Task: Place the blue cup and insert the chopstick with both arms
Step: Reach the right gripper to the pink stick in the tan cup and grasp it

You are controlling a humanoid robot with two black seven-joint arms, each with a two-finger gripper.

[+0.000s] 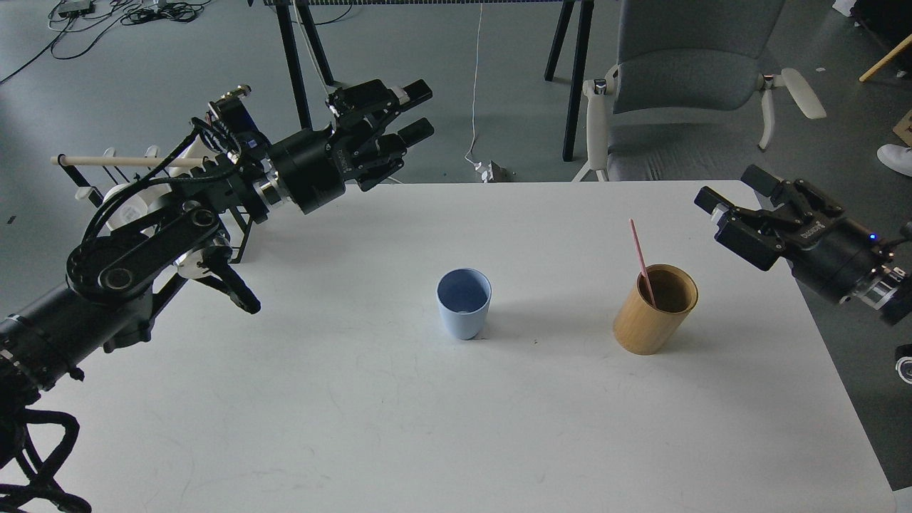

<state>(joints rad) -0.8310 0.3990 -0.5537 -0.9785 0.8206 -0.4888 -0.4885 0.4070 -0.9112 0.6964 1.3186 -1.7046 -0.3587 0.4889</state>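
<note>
Now the blue cup [464,303] stands mid-desk, the chopstick [641,260] leaning in the wooden holder [655,309] toward the right edge. Both the left gripper [417,112] and right gripper [725,197] are spread, empty; the right should pinch the stick high, lifting straight.

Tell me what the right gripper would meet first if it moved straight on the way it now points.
The right gripper, open, points up and left over the table's far right corner. Nothing shows in that line; it looks free. The wooden holder and pink chopstick lie nearer me. Depth is uncertain.
</note>
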